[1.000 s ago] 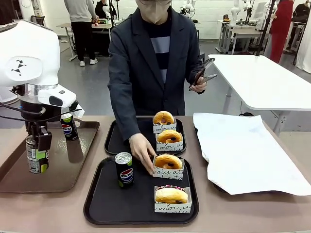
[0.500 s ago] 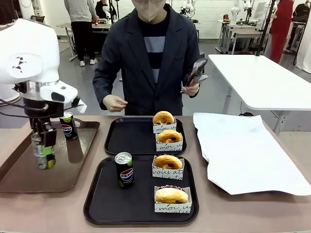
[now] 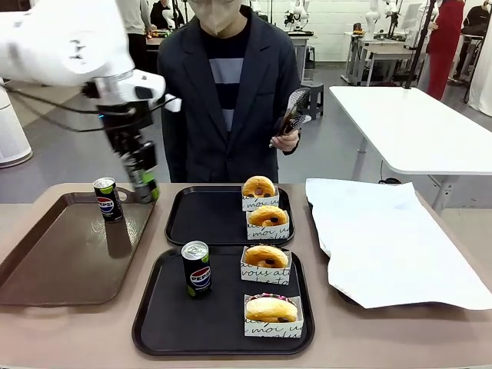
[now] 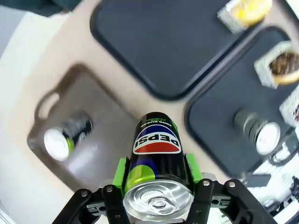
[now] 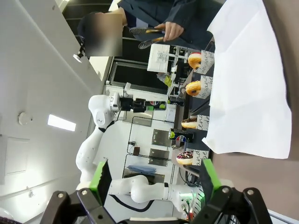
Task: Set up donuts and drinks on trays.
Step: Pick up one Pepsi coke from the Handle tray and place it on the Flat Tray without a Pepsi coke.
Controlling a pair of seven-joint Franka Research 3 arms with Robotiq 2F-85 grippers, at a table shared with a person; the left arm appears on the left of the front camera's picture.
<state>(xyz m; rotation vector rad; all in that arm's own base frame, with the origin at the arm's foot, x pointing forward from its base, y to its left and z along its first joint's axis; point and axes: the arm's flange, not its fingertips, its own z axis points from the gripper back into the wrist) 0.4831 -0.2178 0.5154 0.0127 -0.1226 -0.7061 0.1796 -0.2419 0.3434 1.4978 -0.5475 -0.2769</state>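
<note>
Left gripper [image 4: 158, 186] clamped on a black Pepsi can [image 4: 157, 161], green pads on both sides of it, silver top toward the wrist camera; in front view same can [image 3: 145, 183] carried in the air above the gap between the brown tray [image 3: 46, 265] and the far black tray [image 3: 196, 219], clear of every surface. Brown tray at table left, holding one upright Pepsi can [image 3: 108, 199] near its far right corner. Far black tray: two sleeved donuts along its right side, far one [image 3: 259, 191] and near one [image 3: 268, 220], left part bare. Near black tray [image 3: 177, 323]: upright Pepsi can [image 3: 197, 268] left of centre, plus two sleeved donuts on the right, one at the far right corner [image 3: 266, 263], one at the near right corner [image 3: 271, 314] with black script print on the sleeve. White paper sheet [image 3: 388, 238] spread over table right, a dark edge showing beneath its near corner. Person behind the table, hand [image 3: 286, 141] raised at chest height holding black tongs [image 3: 294, 110]. Right gripper [image 5: 154, 179] seen in right wrist view, jaws spread wide apart, nothing between the green pads, well away from trays and cans.
</note>
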